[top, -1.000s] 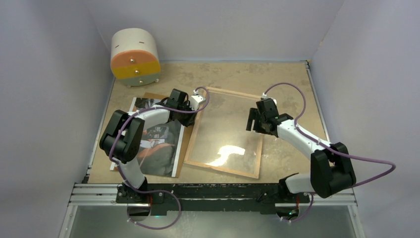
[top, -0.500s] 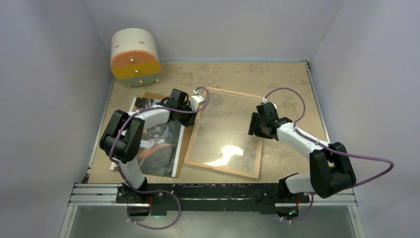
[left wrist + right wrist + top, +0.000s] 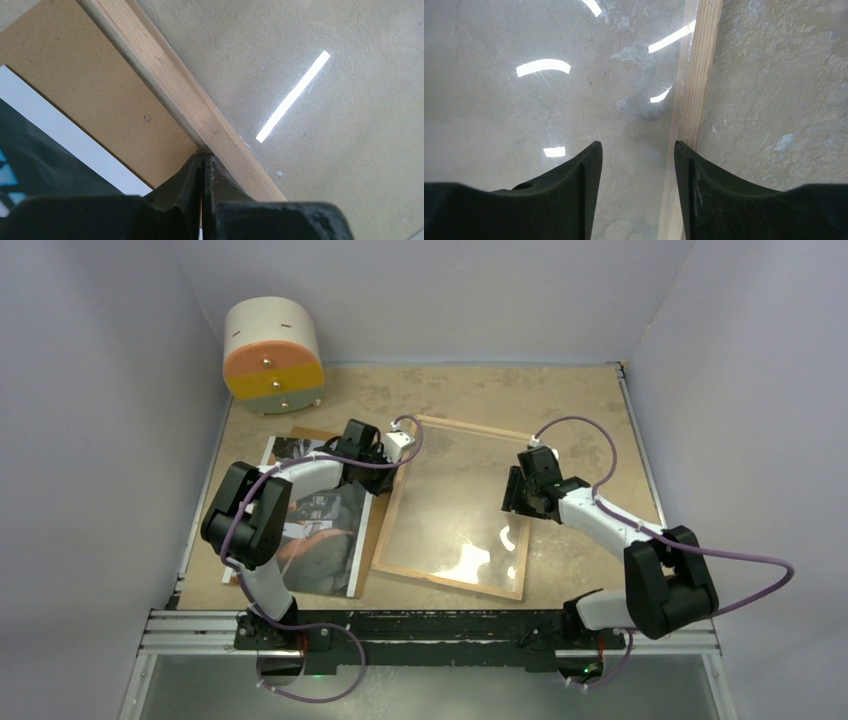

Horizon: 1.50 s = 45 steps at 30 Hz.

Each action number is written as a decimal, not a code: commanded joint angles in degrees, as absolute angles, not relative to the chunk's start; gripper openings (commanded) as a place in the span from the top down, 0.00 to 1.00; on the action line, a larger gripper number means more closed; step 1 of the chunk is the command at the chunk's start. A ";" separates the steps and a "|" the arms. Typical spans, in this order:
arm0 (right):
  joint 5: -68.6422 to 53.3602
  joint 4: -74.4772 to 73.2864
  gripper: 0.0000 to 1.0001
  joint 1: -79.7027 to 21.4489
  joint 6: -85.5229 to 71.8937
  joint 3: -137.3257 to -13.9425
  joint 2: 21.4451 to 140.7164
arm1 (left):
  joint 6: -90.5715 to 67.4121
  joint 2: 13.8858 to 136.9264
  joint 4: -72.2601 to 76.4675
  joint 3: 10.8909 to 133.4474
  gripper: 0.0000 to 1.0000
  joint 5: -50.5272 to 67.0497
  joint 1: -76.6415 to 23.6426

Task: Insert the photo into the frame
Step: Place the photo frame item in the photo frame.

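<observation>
Two hands work at the frame (image 3: 450, 582), which lies back-up in the middle of the desk (image 3: 480, 390) with its wooden rim showing and its clear pane bare. The photo (image 3: 330, 530) is not in it. It lies face-up to the left, on a brown backing board (image 3: 372, 520) whose edge touches the frame's left rail. The left hand (image 3: 203, 157) has its fingers nearly closed, apparently on something thin, and their tips sit at the outer edge of that rail where it meets the board. The right hand (image 3: 638, 147) hangs low over the opposite rail with its fingers spread. One finger is above the pane and the other above the wood, and neither grips. The step in hand looks like squaring or steadying the frame, so the loading itself has not begun. The next move probably calls for working a fingertip under an edge of the flat, glossy print, lifting it off the board, turning it picture-down and laying it inside the rim without creasing it. The desk top is a mottled tan sheet. Pale lilac-grey walls close it in on three sides, and a metal rail (image 3: 440, 635) along the near edge carries the arm bases. A rounded cream drawer box (image 3: 272, 355) with orange, yellow and green fronts stands in the far-left corner.
</observation>
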<state>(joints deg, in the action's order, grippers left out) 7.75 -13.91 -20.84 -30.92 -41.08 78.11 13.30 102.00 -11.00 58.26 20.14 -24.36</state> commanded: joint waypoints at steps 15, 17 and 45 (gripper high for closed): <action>3.36 -9.22 0.49 -27.81 -34.20 -41.22 82.16 | 14.08 103.55 -13.10 58.27 1.00 22.58 -25.40; 4.43 -10.20 0.49 -28.37 -34.19 -42.22 82.88 | 14.07 103.52 -13.10 58.35 1.00 22.54 -25.40; 12.92 -14.37 0.58 -18.77 -26.36 -58.60 89.90 | 14.67 101.96 -13.35 57.31 1.00 21.56 -25.40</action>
<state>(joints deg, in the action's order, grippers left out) 11.20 -15.59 -20.23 -28.60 -54.57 86.61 14.13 102.00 -11.00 58.28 20.18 -24.47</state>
